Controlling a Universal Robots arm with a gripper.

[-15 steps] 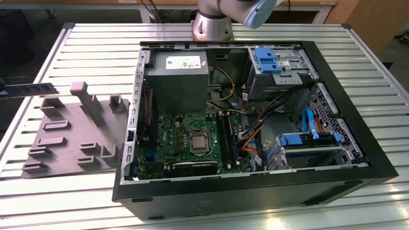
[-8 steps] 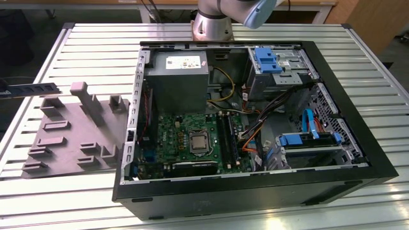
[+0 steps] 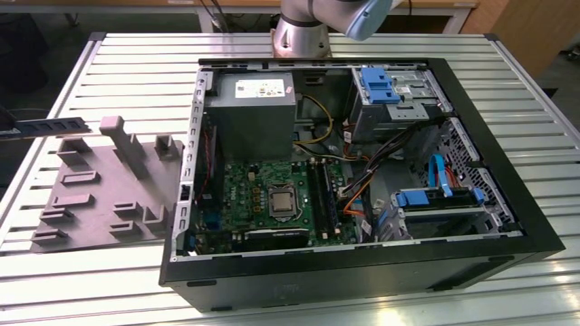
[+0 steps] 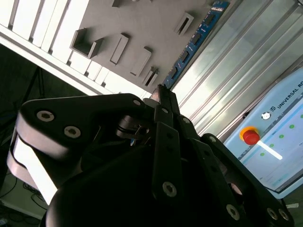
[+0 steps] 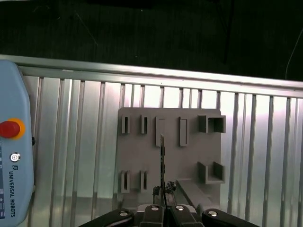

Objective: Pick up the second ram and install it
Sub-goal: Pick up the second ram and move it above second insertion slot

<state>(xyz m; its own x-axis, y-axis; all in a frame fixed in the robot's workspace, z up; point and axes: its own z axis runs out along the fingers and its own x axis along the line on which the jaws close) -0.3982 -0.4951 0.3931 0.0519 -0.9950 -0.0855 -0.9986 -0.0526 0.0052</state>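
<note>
Gripper [image 5: 163, 191]: fingers [image 5: 158, 191] pinched on one end of the second ram [image 5: 162, 161]. The stick shows edge-on in the first wrist view, its long axis running from the pinch toward the grey block [image 5: 142, 156] below.

It appears lifted clear of the block's posts and pockets, free end in line with the top row of pockets. I can't tell how much clearance it has.

Beside the block on the slatted table [image 3: 109, 54] lies the teach pendant [image 5: 12, 118].

In the exterior view the stick [image 3: 54, 125] is at the far left, well apart from the open computer case [image 3: 363, 278]. The long black slots [image 3: 319, 193] sit on the green board [image 3: 244, 183] inside.

My judgement: the end-grip gives leverage, so I'd move slowly, keep the stick square in the pinch and watch the edge-on view for tilt.
</note>
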